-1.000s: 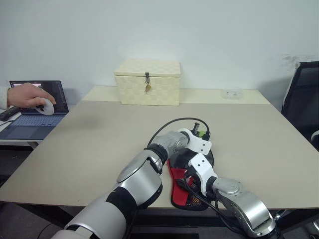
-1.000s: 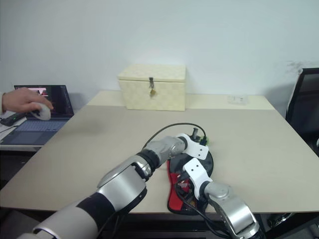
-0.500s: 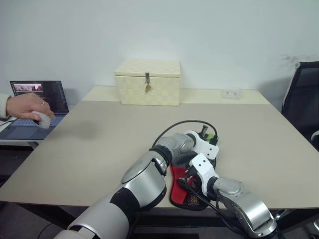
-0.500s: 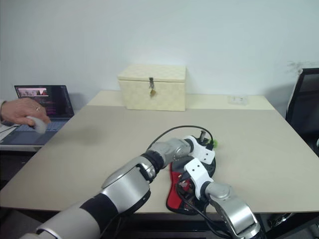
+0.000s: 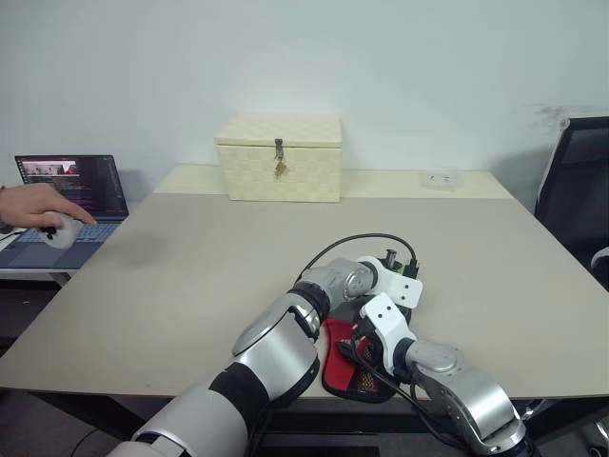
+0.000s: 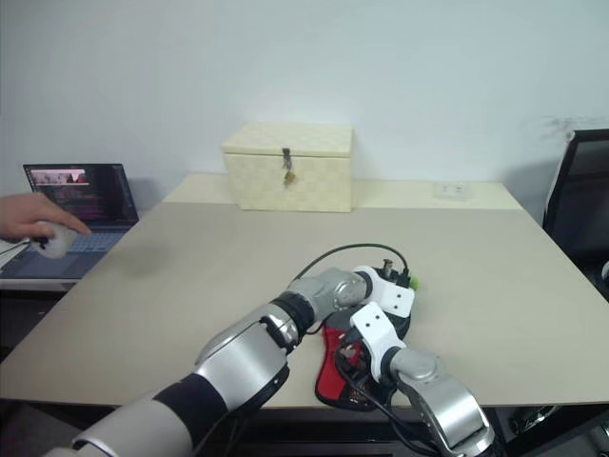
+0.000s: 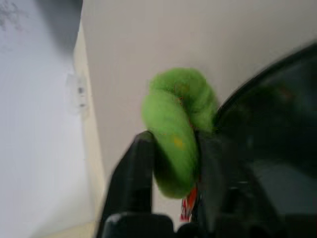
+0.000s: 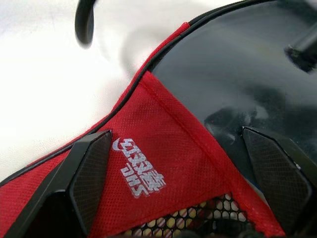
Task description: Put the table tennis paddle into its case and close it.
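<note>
Case: I see the case (image 8: 163,148) lower centre of the head view, on the worktop (image 5: 190,276) near its front edge (red panel, white logo).
Left end effector (image 7: 171,148): fingers around a green fuzzy tab (image 7: 178,119).
Right end effector (image 8: 183,173): spread wide over the case.
Paddle: not distinguishable.

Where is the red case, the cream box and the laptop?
red case (image 8: 163,163), right wrist view, on its red panel near the logo.
cream box (image 5: 279,171), left eye view, on its front wall.
laptop (image 5: 71,181), left eye view, on its screen.
</note>
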You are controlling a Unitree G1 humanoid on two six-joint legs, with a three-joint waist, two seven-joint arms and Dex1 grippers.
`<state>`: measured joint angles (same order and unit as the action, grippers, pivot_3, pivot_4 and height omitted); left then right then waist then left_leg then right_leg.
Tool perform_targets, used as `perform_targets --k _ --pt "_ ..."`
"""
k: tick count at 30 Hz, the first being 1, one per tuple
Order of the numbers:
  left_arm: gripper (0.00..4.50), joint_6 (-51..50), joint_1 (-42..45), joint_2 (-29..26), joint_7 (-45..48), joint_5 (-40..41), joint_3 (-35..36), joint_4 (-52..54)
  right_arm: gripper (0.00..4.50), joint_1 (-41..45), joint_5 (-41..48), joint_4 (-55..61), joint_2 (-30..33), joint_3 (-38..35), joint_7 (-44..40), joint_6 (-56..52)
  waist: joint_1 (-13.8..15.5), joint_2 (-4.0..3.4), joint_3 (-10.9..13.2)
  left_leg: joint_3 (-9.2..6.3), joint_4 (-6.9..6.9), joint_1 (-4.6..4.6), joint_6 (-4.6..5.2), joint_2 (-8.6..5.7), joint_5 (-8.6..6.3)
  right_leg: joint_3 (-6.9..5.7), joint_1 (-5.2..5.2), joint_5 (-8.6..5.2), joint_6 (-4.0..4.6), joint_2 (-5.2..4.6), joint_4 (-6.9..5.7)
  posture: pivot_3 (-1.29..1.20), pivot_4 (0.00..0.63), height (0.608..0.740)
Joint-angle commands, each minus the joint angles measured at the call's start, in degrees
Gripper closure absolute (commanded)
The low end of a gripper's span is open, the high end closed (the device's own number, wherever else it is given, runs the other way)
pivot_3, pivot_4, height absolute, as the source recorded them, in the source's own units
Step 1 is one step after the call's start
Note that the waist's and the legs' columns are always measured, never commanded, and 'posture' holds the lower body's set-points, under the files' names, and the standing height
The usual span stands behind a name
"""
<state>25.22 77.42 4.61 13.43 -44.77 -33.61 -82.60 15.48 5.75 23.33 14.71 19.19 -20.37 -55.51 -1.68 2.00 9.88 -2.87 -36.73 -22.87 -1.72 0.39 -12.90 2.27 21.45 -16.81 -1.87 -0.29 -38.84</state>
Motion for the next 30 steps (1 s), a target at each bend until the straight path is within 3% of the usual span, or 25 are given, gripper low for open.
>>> perform_targets --k 1,6,14,19,25,30 --pt "1.78 -0.2 0.1 -1.0 1.6 1.5 1.2 2.5 0.00 -2.5 2.6 -8.0 -0.4 3.3 -2.9 -5.9 -0.3 -0.01 0.0 0.02 0.00 0.02 0.00 0.01 0.00 0.02 0.00 0.00 0.00 0.01 0.00 0.00 0.150 0.740" --pt "0.02 0.5 -0.2 -2.2 3.8 3.9 3.1 2.9 0.00 0.4 2.5 -10.0 -1.2 3.0 -4.2 -5.0 -0.8 -0.02 0.0 0.06 0.02 0.10 0.00 0.10 0.00 0.07 0.00 0.00 0.00 0.15 -0.04 0.00 0.150 0.740" --pt "0.02 3.8 -0.2 -6.0 7.9 10.4 9.4 4.1 0.00 4.7 3.6 -10.5 0.5 2.1 -8.6 -4.0 -1.8 -0.02 0.0 0.06 -0.01 0.25 0.00 0.17 0.01 0.21 -0.04 0.00 0.00 0.22 -0.11 0.00 0.150 0.740" --pt "0.02 4.6 -1.0 -9.8 12.8 18.0 16.3 5.6 0.00 5.8 8.6 -4.5 2.6 -0.3 -13.3 -5.3 -1.7 -0.03 0.0 0.06 0.07 0.03 0.00 0.18 0.00 0.19 0.21 0.00 0.01 0.26 -0.11 0.00 0.150 0.740" --pt "0.02 3.6 -6.7 -16.4 26.7 32.6 28.0 11.1 0.00 7.8 16.4 3.1 6.3 -5.4 -18.9 -6.6 -1.5 -0.07 0.1 -0.01 0.35 -0.35 -0.02 0.18 0.00 0.26 0.75 0.14 0.26 0.17 -0.13 0.00 0.150 0.740" --pt "0.02 -3.9 -18.9 -21.4 42.6 46.7 35.6 24.8 0.00 8.9 23.2 7.4 10.5 -11.6 -22.0 -8.6 -1.2 -0.16 0.2 -0.09 0.34 -0.58 -0.02 0.11 0.01 0.19 0.90 0.18 0.33 0.06 -0.08 0.00 0.150 0.740"
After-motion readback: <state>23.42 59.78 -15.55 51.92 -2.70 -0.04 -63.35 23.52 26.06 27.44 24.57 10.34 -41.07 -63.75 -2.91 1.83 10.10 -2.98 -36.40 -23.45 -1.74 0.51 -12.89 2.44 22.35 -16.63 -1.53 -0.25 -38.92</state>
